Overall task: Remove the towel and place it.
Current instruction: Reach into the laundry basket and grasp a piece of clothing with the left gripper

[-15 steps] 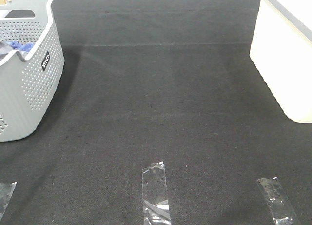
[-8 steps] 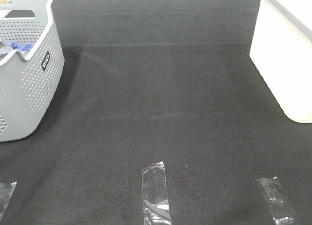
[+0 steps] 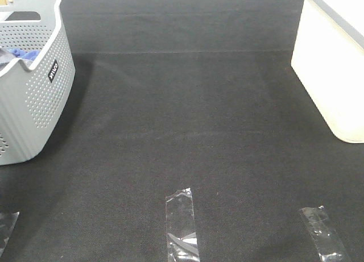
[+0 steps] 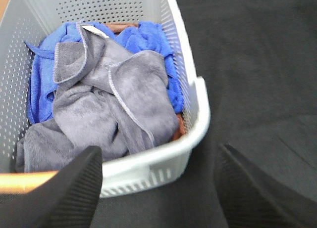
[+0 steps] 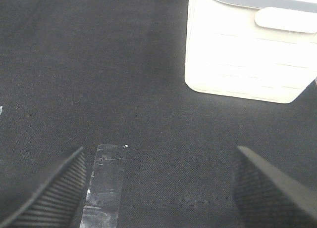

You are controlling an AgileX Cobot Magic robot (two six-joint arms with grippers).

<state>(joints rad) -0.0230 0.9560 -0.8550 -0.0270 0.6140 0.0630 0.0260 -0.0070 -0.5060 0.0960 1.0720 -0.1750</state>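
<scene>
Overhead: I see the grey basket (image 3: 34, 97) at the upper left of the frame on the black mat (image 3: 182, 114), with a scrap of blue cloth (image 3: 25, 54) showing over its rim. The white bin (image 3: 333, 63) is at upper right, and tape strips (image 3: 182, 225) run along the bottom edge. Left wrist: the towel (image 4: 114, 109), greyish-purple, lies crumpled inside the basket on top of the blue cloth. The left gripper (image 4: 159, 156) hangs by the basket's near rim, jaws apart, nothing between them. Right wrist: the right gripper (image 5: 158, 159) has its jaws wide and empty above the mat and one tape strip, with the bin beyond.
</scene>
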